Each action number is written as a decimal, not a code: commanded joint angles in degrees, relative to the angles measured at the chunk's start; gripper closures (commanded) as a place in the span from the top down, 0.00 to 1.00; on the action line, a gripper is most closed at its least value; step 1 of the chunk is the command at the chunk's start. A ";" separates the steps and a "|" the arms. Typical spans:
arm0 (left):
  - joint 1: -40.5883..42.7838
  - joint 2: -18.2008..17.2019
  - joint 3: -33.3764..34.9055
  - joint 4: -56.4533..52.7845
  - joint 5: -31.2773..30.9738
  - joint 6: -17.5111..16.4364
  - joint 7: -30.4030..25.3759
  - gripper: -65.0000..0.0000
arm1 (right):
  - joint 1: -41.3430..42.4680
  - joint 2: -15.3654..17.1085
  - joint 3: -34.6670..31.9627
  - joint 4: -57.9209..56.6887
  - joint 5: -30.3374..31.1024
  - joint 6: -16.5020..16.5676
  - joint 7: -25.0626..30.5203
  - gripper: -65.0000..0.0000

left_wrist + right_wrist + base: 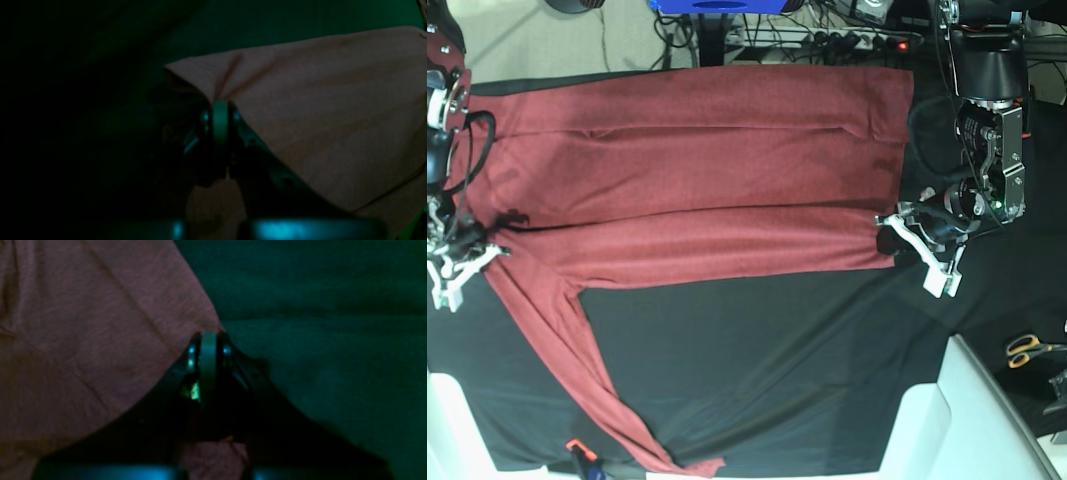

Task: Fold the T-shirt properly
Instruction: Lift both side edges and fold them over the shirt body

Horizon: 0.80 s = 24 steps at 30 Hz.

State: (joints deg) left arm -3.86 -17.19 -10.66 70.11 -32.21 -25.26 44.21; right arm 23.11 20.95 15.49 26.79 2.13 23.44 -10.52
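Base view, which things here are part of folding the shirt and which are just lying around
Part of the job:
- T-shirt, spread on the black cloth
- left gripper, shut on the shirt's edge
- right gripper, shut on the opposite edge

Just lying about:
- scissors
- cables behind the table

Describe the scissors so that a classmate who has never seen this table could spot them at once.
Start at the red T-shirt spread over the black tablecloth and look to the base view's far right edge, below the left gripper. The scissors lie there, alone in having yellow-orange handles.
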 commanded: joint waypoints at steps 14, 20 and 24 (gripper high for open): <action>-1.20 -0.70 -0.20 1.06 -0.80 0.07 -1.00 0.00 | -2.15 1.07 0.56 15.98 0.20 -0.36 -3.94 0.00; -3.22 -0.79 -0.20 1.23 -0.80 0.07 -1.00 0.00 | -3.99 1.07 0.56 22.49 0.29 -0.36 -7.01 0.00; -5.07 -0.79 -0.20 2.38 -0.80 0.07 -1.00 0.00 | -4.70 1.07 0.56 25.92 0.29 -0.36 -7.28 0.00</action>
State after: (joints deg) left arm -7.94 -17.30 -10.66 71.22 -32.01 -25.23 44.25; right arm 17.19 20.84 15.75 51.57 2.07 23.14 -18.85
